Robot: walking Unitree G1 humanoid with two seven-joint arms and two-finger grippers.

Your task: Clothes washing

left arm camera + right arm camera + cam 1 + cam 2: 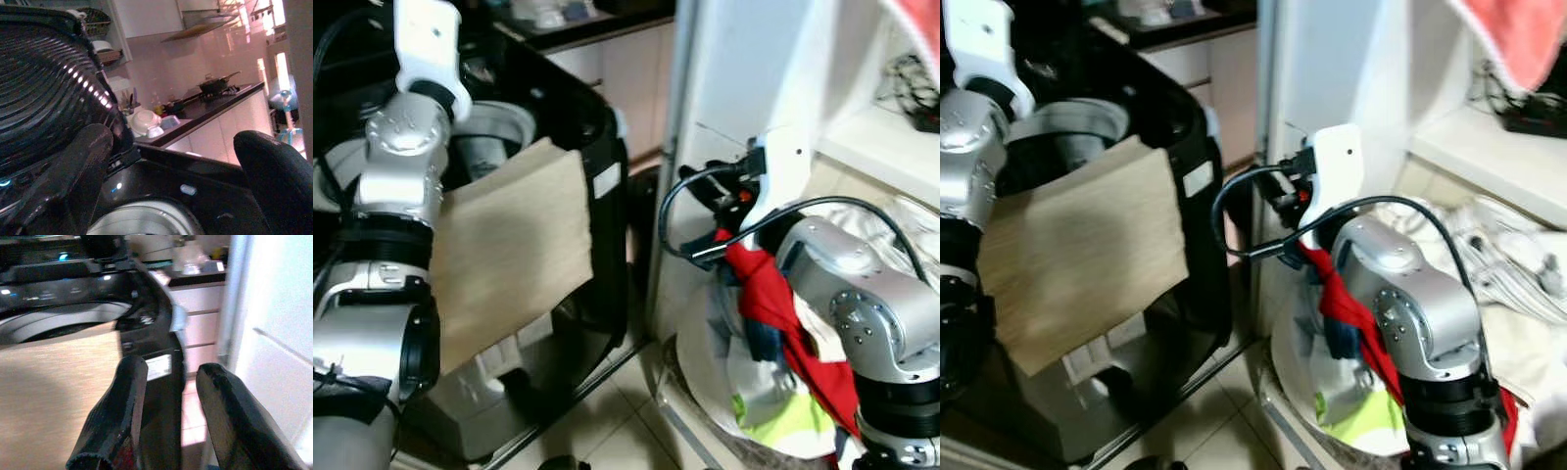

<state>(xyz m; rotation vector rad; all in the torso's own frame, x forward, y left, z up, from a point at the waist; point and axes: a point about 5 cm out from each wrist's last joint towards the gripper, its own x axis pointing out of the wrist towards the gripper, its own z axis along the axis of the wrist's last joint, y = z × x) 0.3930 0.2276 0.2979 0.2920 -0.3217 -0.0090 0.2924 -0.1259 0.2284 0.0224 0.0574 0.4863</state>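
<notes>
a black top-loading washing machine (597, 147) stands with its lid raised, the silver drum rim (499, 122) showing at its open top. a beige cloth (509, 250) hangs over the machine's front edge and down its front face. the left arm is lifted over the opening; the left hand (176, 161) has its two black fingers (73, 171) spread wide apart with nothing between them, pointing across the drum toward the ribbed lid (44, 98). the right hand (168, 406) points at the machine's front right corner, its fingers a narrow gap apart. a red garment (783, 313) is beneath the right arm, and whether the hand grips it i cannot tell. below that arm a laundry basket (700, 362) on the tiled floor (607, 421) holds white and green clothes (769, 416).
</notes>
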